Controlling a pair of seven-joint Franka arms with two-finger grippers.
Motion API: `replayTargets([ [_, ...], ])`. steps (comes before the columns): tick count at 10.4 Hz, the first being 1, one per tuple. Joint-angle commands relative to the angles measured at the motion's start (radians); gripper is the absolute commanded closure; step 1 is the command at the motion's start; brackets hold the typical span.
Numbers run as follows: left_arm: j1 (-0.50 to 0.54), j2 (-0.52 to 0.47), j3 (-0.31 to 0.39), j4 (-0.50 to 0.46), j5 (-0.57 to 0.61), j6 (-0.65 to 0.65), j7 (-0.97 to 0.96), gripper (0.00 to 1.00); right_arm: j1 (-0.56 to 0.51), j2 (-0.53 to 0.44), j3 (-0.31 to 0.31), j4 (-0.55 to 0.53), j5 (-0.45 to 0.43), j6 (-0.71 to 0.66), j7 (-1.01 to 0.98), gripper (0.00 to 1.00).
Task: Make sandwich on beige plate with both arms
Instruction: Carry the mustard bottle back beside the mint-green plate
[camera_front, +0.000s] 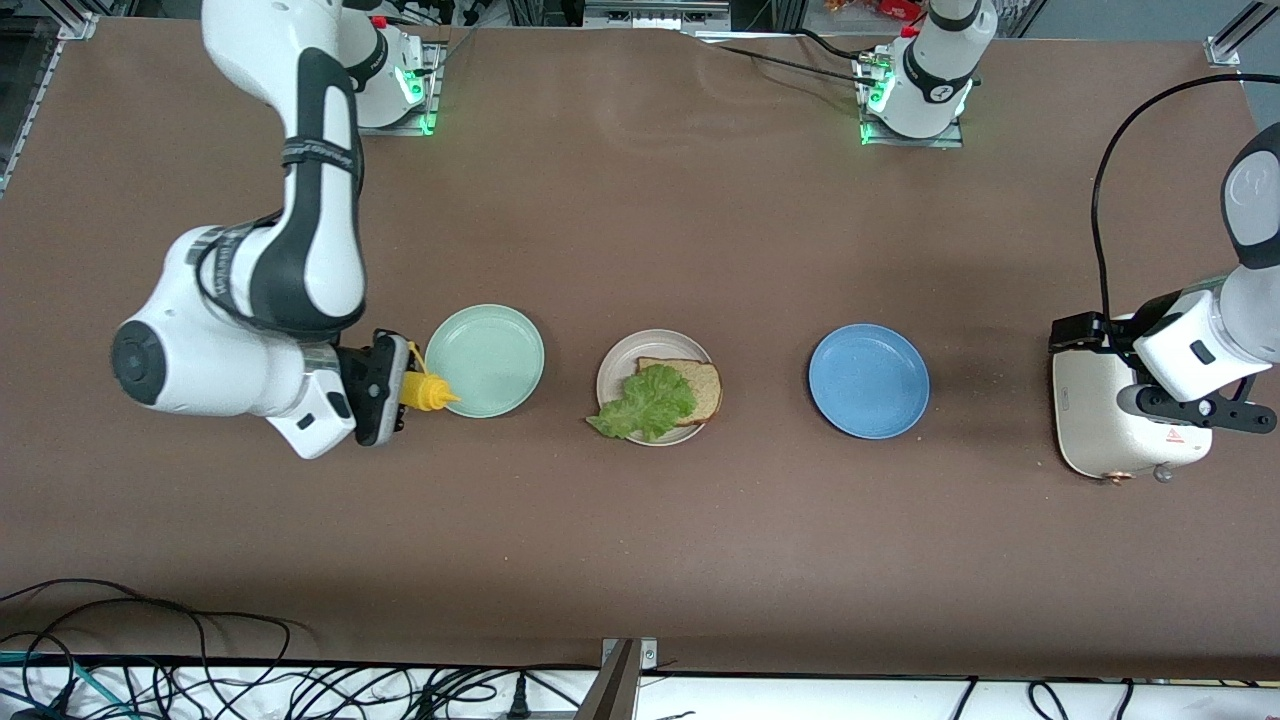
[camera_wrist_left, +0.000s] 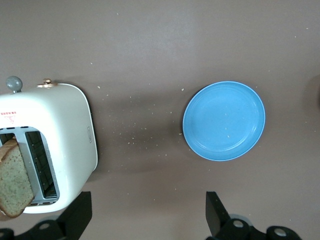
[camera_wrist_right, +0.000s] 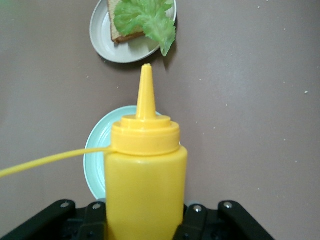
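Note:
The beige plate sits mid-table with one brown bread slice on it and a ruffled green lettuce leaf lying on the slice, hanging over the plate's rim nearer the camera. The plate also shows in the right wrist view. A second bread slice stands in a slot of the white toaster. My left gripper is open and empty, up over the table beside the toaster. My right gripper is shut on a yellow squeeze bottle at the mint green plate's edge.
The mint green plate lies toward the right arm's end and the blue plate toward the left arm's end, both bare. The blue plate also shows in the left wrist view. Crumbs dot the table near the toaster. Cables run along the table's front edge.

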Motion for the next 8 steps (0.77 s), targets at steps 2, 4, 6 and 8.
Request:
replayTargets([
  [2,0.006,0.001,-0.003,0.003,0.033,0.000,0.005,0.00,-0.160,-0.020,0.008,-0.022,0.131,-0.175,-0.215,1.00],
  [4,0.051,0.014,-0.003,-0.001,0.035,0.016,0.013,0.00,-0.223,-0.017,0.014,-0.060,0.185,-0.226,-0.375,1.00],
  [6,0.080,0.022,-0.003,-0.001,0.083,0.029,0.017,0.00,-0.288,-0.005,0.032,-0.131,0.275,-0.284,-0.545,1.00],
  [8,0.083,0.027,-0.005,-0.003,0.174,0.058,0.020,0.00,-0.399,0.004,0.140,-0.154,0.311,-0.298,-0.675,1.00],
])
